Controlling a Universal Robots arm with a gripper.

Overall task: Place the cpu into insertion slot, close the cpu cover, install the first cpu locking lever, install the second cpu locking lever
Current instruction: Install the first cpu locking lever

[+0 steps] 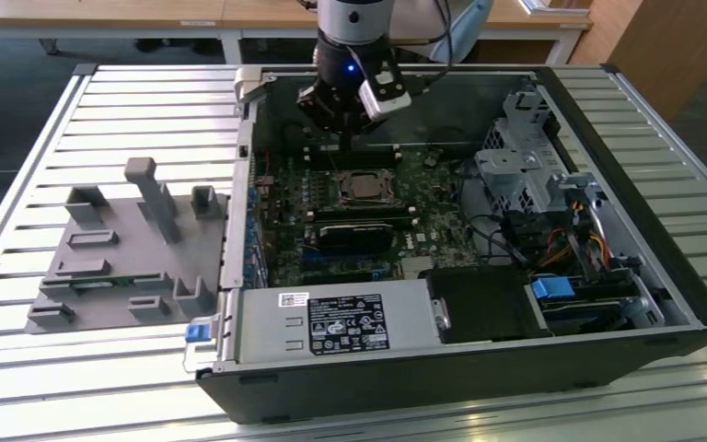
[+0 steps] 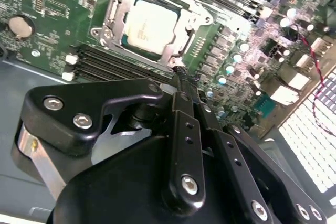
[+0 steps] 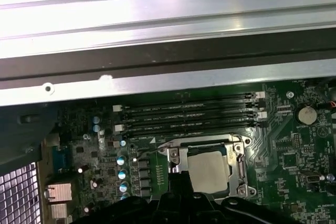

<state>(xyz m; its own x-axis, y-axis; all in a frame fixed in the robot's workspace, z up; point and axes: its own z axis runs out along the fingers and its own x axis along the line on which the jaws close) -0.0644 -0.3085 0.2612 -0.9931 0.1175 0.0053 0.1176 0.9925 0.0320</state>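
Where the small square cpu with its pale silvery metal face (image 2: 149, 24) sits in the black-framed insertion slot (image 2: 124, 40), the thin square metal cpu cover (image 2: 111, 19) lies flat around it, leaving only a dark rim of the slot exposed. The black gripper (image 2: 182, 80) hangs just beside one corner of the cover, fingers drawn together on nothing visible, its body cutting off the socket's near edge in the first wrist view. Farther out, inside the open black computer case (image 1: 452, 378), a white label (image 1: 343, 324) on the grey metal power supply (image 1: 268, 322) carries print that cannot be read.
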